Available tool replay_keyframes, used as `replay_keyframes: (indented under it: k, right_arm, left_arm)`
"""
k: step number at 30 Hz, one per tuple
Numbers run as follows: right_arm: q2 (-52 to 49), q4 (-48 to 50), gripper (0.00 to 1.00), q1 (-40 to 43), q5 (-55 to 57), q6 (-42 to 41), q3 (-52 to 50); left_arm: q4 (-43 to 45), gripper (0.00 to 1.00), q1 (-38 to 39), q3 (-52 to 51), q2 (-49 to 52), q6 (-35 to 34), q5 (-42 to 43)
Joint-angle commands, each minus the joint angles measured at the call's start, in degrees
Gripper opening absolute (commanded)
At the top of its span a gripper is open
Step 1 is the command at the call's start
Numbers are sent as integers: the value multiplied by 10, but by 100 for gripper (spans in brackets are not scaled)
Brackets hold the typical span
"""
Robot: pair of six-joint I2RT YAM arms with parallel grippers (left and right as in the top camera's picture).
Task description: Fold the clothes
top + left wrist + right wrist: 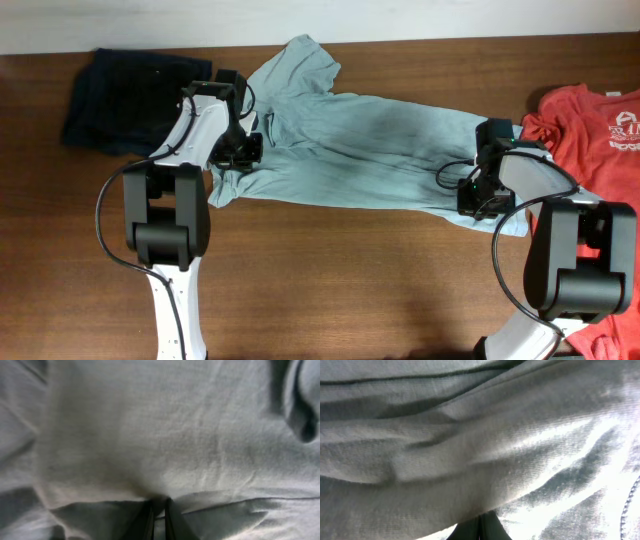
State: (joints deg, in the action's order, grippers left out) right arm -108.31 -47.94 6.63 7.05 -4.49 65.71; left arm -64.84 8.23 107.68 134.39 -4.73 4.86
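While I am looking down from overhead, the pale blue-grey T-shirt (pixel 370 150) is lying spread and rumpled across the upper middle of the table (pixel 350 290), already folded in half lengthwise. My left gripper (pixel 248 150) is working at its left end and my right gripper (pixel 478 195) at its right. The red T-shirt (pixel 590 130) is waiting untouched at the right edge, and a dark garment (pixel 130 100) is sitting at the upper left.

Through my left wrist view, my jaws are pinching a ridge of cloth at bottom centre, a grip the overhead view is hiding.

Through my right wrist view, my jaws are clenching together under draped fabric, and I am judging that they are gripping it.
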Motion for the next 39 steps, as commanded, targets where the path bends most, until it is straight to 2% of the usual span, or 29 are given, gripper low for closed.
replay_keyframes:
  k: [1, 7, 19, 26, 31, 32, 34, 35, 37, 39]
  right_arm:
    - [-11, -4, 4, 5, -8, -3, -10]
    - [-11, -15, 4, 6, 12, -3, -10]
    - [-11, -55, 4, 6, 12, -3, 9]
    - [-11, -118, 5, 5, -19, -3, 97]
    - [-11, -174, 24, 5, -50, -3, 196]
    - [-11, -188, 29, 5, -50, -2, 217]
    - [-11, -212, 47, 5, -50, -2, 257]
    - [-11, -226, 59, 5, -51, -2, 280]
    - [-11, -250, 68, 5, -59, 17, 318]
    - [-11, -270, 74, 5, -69, 37, 355]
  left_arm:
    - [-8, 10, -7, -29, 11, -24, -68]
    - [-40, 1, -7, -61, 11, -51, -68]
    - [-109, 1, -7, -83, 9, -64, -68]
    - [-79, 2, -7, -71, -27, -84, -68]
    - [-48, 23, -7, -15, -83, -87, -65]
    - [-46, 30, -7, 2, -93, -85, -61]
    - [-38, 68, -7, 52, -110, -66, -40]
    - [-29, 79, -7, 79, -114, -47, -22]
    - [-21, 85, -7, 137, -114, -14, 13]
    - [-15, 86, -7, 185, -114, -5, 31]
